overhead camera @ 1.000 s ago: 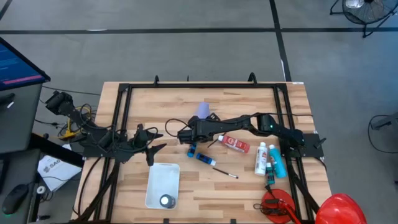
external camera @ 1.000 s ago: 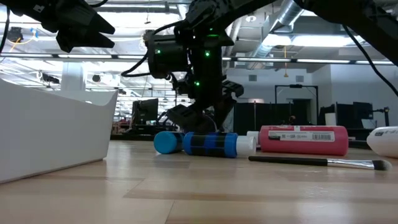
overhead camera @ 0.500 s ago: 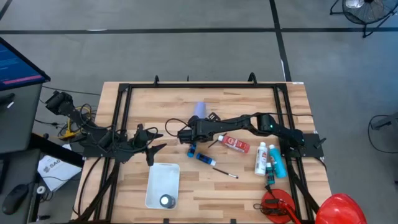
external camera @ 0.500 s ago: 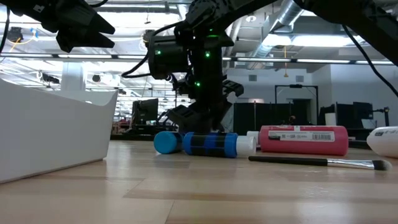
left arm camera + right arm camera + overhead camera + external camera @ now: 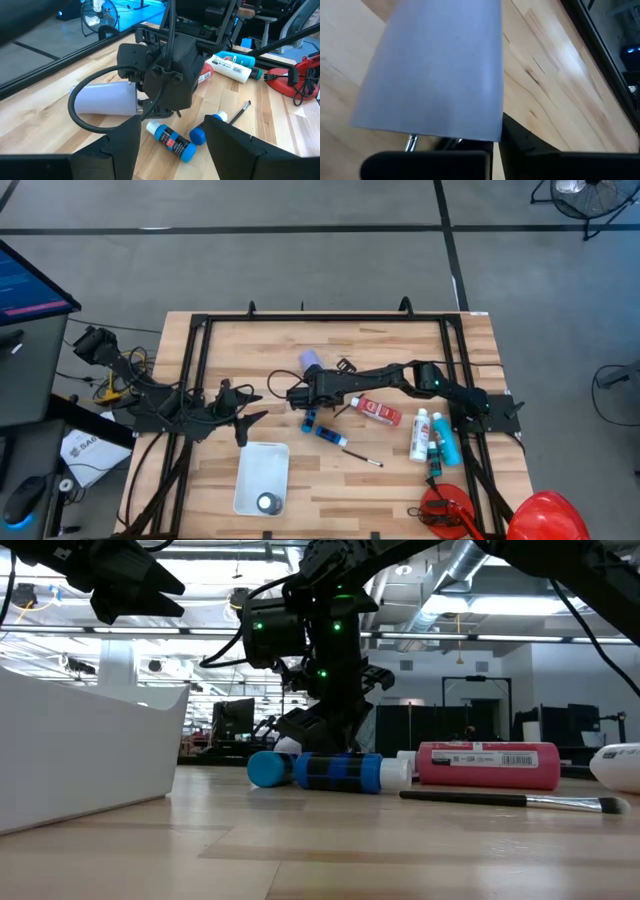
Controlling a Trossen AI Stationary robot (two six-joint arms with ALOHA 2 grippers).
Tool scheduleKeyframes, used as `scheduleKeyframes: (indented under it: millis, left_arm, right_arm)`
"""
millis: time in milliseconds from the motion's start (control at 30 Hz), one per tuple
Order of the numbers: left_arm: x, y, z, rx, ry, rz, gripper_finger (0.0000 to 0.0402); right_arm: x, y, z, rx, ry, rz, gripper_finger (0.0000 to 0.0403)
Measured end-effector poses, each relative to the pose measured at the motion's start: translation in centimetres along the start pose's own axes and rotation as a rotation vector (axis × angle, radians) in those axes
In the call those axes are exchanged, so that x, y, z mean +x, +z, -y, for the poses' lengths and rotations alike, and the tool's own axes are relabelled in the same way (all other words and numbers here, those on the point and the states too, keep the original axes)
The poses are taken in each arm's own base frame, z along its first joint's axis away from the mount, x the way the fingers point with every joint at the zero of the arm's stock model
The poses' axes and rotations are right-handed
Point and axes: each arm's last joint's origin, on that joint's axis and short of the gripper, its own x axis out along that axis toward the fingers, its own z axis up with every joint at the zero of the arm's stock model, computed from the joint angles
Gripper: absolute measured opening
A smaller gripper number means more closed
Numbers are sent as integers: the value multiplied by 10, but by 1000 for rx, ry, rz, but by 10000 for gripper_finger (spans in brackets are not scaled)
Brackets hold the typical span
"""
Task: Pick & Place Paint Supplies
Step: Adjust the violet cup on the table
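Mid-table, my right gripper [image 5: 303, 393] clenches the lavender plastic cup [image 5: 310, 362]; one capped bottle [image 5: 265, 502] binned, others await.

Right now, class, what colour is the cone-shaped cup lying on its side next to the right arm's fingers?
Pale lavender cone-shaped cup; the left wrist view shows it best.

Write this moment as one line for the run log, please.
right gripper: shut at lavender cup, mid-table | left gripper: open, waiting left | white bin: one item inside

Dark blue bottle [image 5: 327, 435] and brush [image 5: 362, 457] lying mid-table, red bottle [image 5: 378, 411] beside, white bottle [image 5: 418, 435] lying rightward
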Motion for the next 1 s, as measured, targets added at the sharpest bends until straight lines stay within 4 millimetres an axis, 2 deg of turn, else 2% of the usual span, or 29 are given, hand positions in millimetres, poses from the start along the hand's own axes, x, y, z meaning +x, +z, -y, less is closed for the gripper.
scheduleKeyframes:
  millis: [233,400,467,567,633,800,867,1000]
  left_arm:
    - [0,0,0,0,0,0,209]
    - [0,0,0,0,0,0,209]
    - [0,0,0,0,0,0,209]
    - [0,0,0,0,0,0,209]
    - [0,0,0,0,0,0,209]
    - [0,0,0,-2,0,0,209]
    - [0,0,0,-2,0,-1,209]
    - [0,0,0,-2,-1,-1,209]
  right_arm:
    - [-23,7,15,-59,-15,-75,4]
    - [-51,23,33,-89,37,-111,2]
    - [-62,33,40,-90,111,-106,2]
    - [-77,49,61,-66,267,-133,1]
    - [-83,56,87,-17,350,-174,1]
    - [-81,72,137,85,430,-229,1]
    - [-89,78,158,138,490,-222,0]
    - [-86,83,184,210,578,-282,0]
